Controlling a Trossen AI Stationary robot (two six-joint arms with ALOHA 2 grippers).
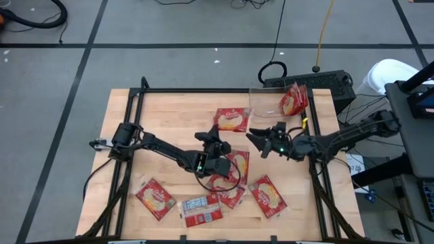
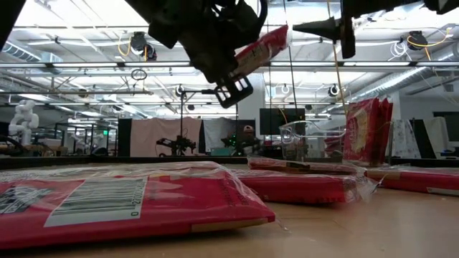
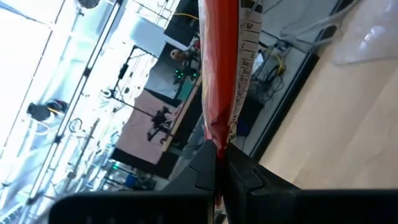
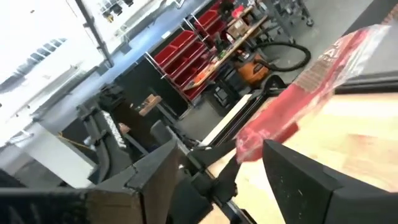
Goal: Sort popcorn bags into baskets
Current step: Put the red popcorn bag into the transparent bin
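My left gripper [image 1: 215,146] is above the table's middle, shut on a red popcorn bag [image 2: 262,46] that shows edge-on in the left wrist view [image 3: 221,68]. My right gripper [image 1: 258,139] is just to its right, open; the bag's near end [image 4: 252,143] lies ahead of the gap between its fingers, touching neither. A clear basket [image 1: 268,102] sits at the far right with red bags [image 1: 293,100] leaning in it. Several more bags lie flat along the near side [image 1: 154,198]. My left gripper pinches the bag's end seam [image 3: 217,142] between its two shut fingers, which point level. The bag is held roughly flat, lifted clear of the table, and sticks out past the fingertips, slanting a little upward in the low view.
A cluster of bags [image 1: 230,177] lies right under the left gripper, with more at the near side [image 1: 202,210] and near right [image 1: 268,195]. A black frame [image 1: 196,91] rims the table. A dark box with cables [image 1: 319,83] sits beyond the far right corner.
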